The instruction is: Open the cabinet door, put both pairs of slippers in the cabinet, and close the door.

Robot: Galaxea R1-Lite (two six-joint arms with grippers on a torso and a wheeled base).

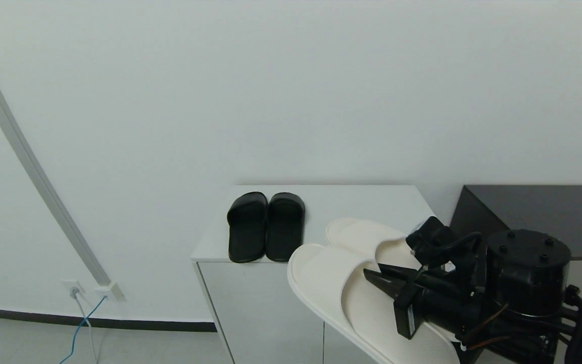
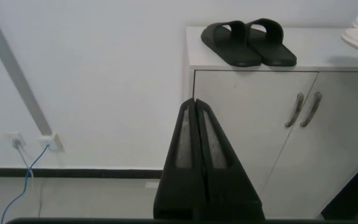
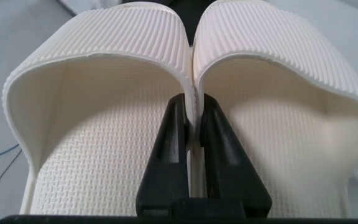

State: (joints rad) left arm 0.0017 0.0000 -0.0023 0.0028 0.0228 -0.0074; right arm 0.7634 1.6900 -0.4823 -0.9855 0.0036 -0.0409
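We find the right claw (image 3: 194, 127) pinching both white slippers (image 1: 331, 288) by their adjoining inner edges, aloft before the cabinet (image 1: 255, 313). The black slippers (image 1: 265, 225) rest on top, at 10 o'clock. The left claw (image 2: 196, 109) is pressed together, empty. Its doors (image 2: 253, 118) look closed, so the left claw should pull a handle (image 2: 303, 111) first.

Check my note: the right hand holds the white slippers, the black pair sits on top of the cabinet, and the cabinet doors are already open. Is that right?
No: the cabinet doors are shut, handles side by side, as the left wrist view shows. The rest stands: the right hand holds the white slippers, and the black pair sits on the cabinet top.
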